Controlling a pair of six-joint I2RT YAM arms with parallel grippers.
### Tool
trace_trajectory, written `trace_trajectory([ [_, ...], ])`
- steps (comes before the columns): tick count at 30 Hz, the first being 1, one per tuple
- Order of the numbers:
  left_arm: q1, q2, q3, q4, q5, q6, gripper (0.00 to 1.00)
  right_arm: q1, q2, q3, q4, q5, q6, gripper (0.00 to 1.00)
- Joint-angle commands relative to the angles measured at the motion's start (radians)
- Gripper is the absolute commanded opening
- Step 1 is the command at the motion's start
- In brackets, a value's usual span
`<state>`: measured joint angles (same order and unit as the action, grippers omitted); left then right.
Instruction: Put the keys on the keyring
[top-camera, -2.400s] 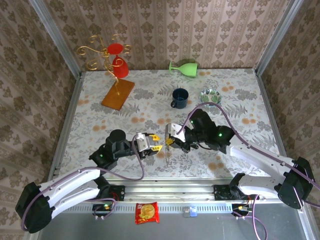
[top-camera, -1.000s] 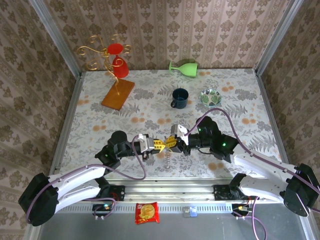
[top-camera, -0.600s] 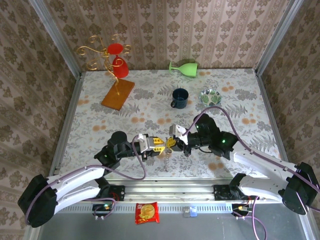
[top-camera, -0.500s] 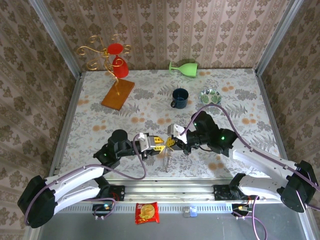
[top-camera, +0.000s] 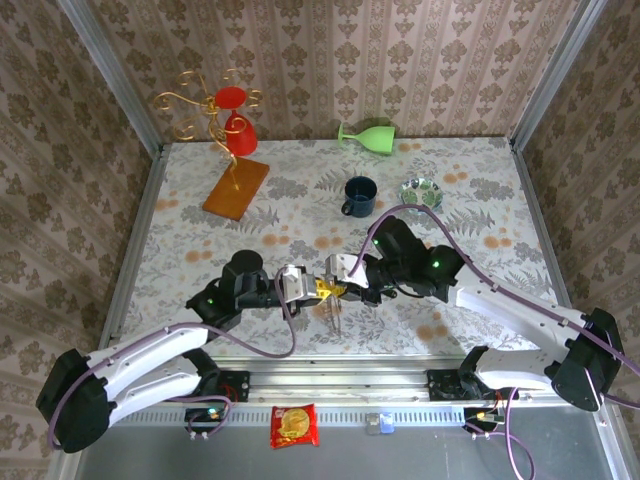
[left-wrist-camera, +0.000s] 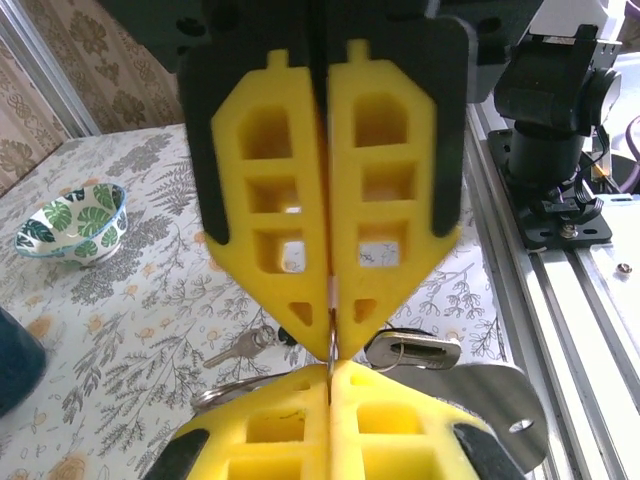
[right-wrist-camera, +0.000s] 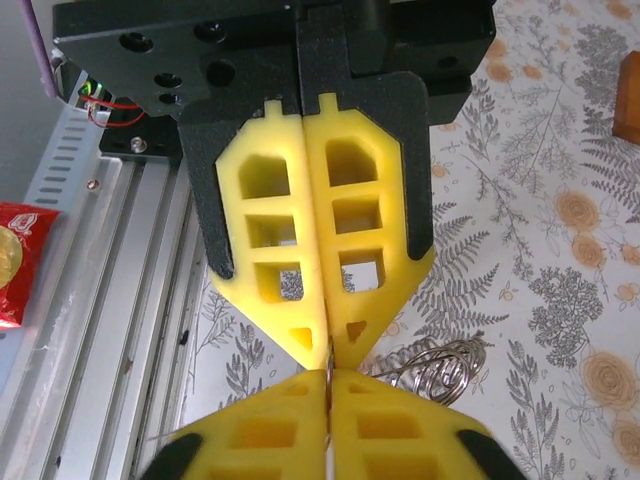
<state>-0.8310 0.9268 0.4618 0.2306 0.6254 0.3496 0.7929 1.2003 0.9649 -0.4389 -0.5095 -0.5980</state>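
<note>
Silvery keyring (left-wrist-camera: 332, 340) pinched where left tool (left-wrist-camera: 330, 385) meets right tool (right-wrist-camera: 327, 385), keys (left-wrist-camera: 240, 347) below

1. A gold curly wire stand (top-camera: 205, 110) on a wooden base (top-camera: 236, 188) stood at the table's (top-camera: 200, 250) 10 o'clock, with a red cup (top-camera: 238, 132) hung on it.
2. A green goblet (top-camera: 368, 134) lay on its side at 12 o'clock.
3. A blue mug (top-camera: 359, 196) stood upright, with a leaf-patterned bowl (top-camera: 421, 192) at its 3 o'clock.
4. A red snack packet (top-camera: 295, 425) lay at 6 o'clock, beyond the table's edge.

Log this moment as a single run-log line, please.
left gripper: shut on keyring | right gripper: shut on keyring, tip-to-tip | keys: beneath the tips
</note>
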Motion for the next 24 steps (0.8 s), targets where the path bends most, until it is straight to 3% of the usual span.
trace_trajectory([
  [1, -0.003, -0.016, 0.006, 0.029, -0.011, 0.011, 0.00, -0.008, -0.067, -0.053, 0.090, -0.033, 0.078, 0.27],
  [8, -0.003, -0.043, -0.073, 0.182, -0.021, -0.047, 0.00, -0.059, -0.189, -0.210, 0.246, 0.014, 0.311, 0.37],
  [13, -0.005, -0.051, -0.095, 0.219, -0.021, -0.055, 0.00, -0.059, -0.193, -0.253, 0.299, -0.006, 0.406, 0.37],
  [24, -0.007, -0.039, -0.118, 0.290, -0.025, -0.097, 0.00, -0.043, -0.154, -0.275, 0.278, -0.011, 0.357, 0.38],
])
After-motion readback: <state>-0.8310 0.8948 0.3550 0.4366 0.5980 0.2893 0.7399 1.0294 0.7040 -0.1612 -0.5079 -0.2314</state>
